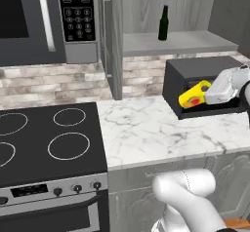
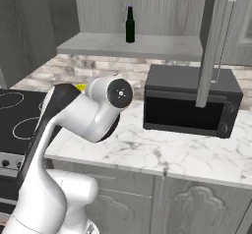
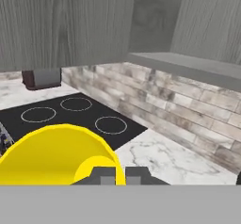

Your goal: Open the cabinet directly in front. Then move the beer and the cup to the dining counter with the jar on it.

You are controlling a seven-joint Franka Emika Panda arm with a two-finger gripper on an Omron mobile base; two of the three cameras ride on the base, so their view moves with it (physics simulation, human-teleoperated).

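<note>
The cup (image 1: 194,94), bright yellow with its red-orange mark, is up off the worktop and tipped on its side in the grip, out in front of the black microwave (image 2: 189,100) and above the marble counter (image 1: 146,128). The gripper (image 1: 207,93) is closed tight on the cup, its jaws pinching the rim; in the hand view the yellow mouth (image 3: 56,155) looms right at the dark fingertips (image 3: 106,176). It looks light and rigid, probably smooth-walled, so a rim pinch like this could let it swivel (a hold lower round the body would likely sit steadier). Now the beer (image 2: 130,24): upright and alone on the shelf of the open cabinet (image 2: 133,46), well apart from the hand. That one I judge heavier, glassy, slick and breakable; the body below the neck seems the safest place to clamp, since the narrow neck would tip easily. Counting: one cup, one beer bottle, two microwaves, two cabinet doors swung open, one cooktop (image 1: 44,143) showing four ring burners.
</note>
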